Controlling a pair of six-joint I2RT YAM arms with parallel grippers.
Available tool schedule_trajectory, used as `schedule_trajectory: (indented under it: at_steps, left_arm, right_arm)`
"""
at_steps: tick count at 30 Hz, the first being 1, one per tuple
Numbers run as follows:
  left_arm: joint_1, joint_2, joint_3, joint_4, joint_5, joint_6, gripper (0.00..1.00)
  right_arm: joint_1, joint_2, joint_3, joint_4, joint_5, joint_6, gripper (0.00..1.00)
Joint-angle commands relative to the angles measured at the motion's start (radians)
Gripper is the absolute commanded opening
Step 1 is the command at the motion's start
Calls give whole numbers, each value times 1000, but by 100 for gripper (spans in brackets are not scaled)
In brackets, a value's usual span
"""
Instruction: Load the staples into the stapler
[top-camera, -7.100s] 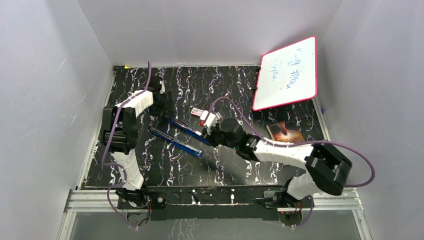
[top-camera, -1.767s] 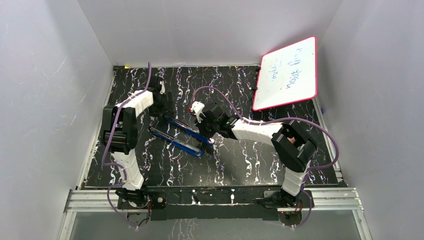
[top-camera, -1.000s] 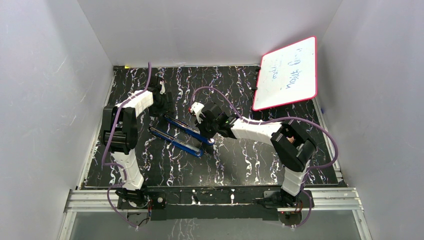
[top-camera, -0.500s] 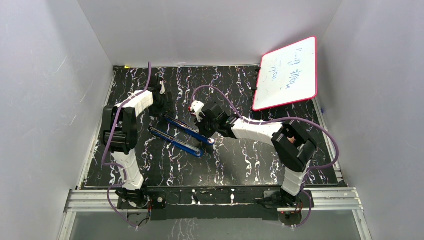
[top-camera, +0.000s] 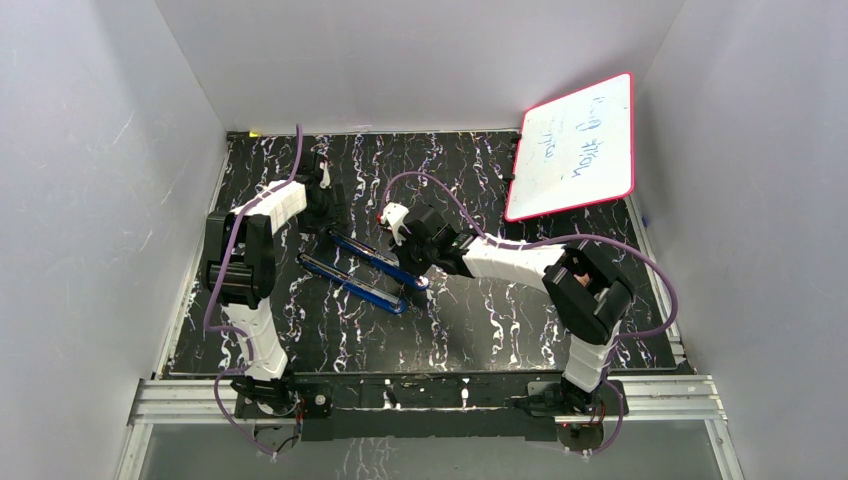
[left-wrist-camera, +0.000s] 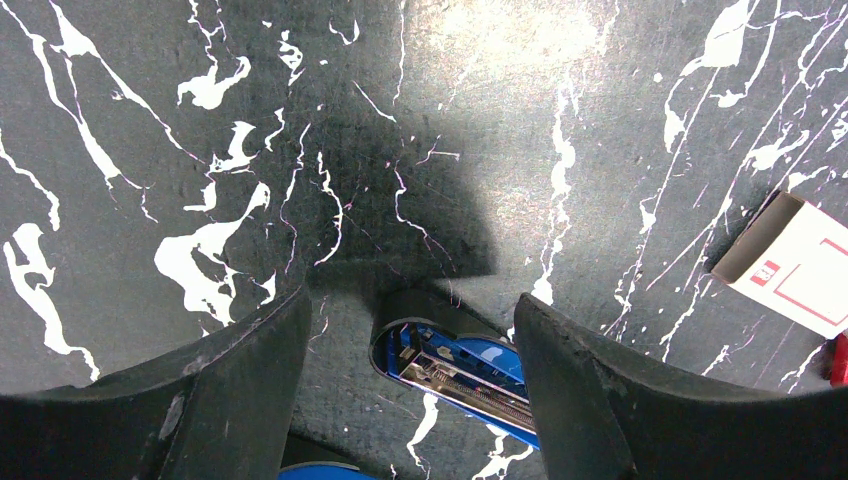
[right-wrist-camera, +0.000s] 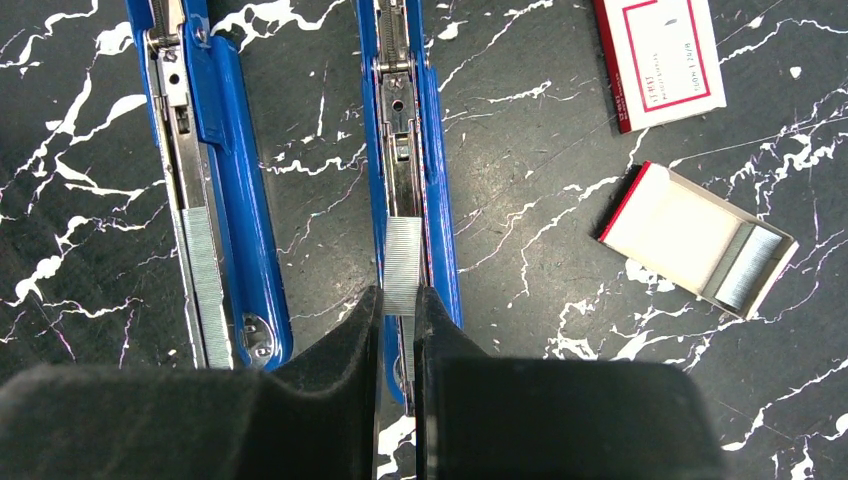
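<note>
Two blue stapler bodies lie open side by side on the black marbled table: one (top-camera: 375, 258) (right-wrist-camera: 415, 170) and the other (top-camera: 350, 283) (right-wrist-camera: 225, 180). My right gripper (right-wrist-camera: 400, 300) (top-camera: 410, 265) is shut on a silvery strip of staples (right-wrist-camera: 403, 262) held over the first body's metal channel. A second strip of staples (right-wrist-camera: 205, 275) lies in the other body's channel. My left gripper (left-wrist-camera: 410, 310) (top-camera: 328, 215) is open and straddles the far end of a stapler body (left-wrist-camera: 455, 365) without touching it.
A small open cardboard tray (right-wrist-camera: 690, 235) holding more staples (right-wrist-camera: 748, 265) lies right of the staplers, with its red-and-white sleeve (right-wrist-camera: 660, 55) (left-wrist-camera: 790, 265) beyond it. A red-framed whiteboard (top-camera: 575, 145) leans at the back right. White walls enclose the table.
In the last second nothing visibly moves. Since seven seconds ago my right arm has folded its elbow in and moved its gripper to the stapler; the left arm has stayed put.
</note>
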Motion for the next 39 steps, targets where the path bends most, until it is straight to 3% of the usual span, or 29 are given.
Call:
schedule_trajectory:
  at_steps: [1, 39]
  left_arm:
    - [-4, -29, 15, -30, 9, 7, 72]
    - [-4, -28, 15, -30, 6, 9, 72]
  right_arm:
    - [4, 13, 38, -7, 7, 5, 0]
    - [17, 74, 161, -146, 40, -45, 0]
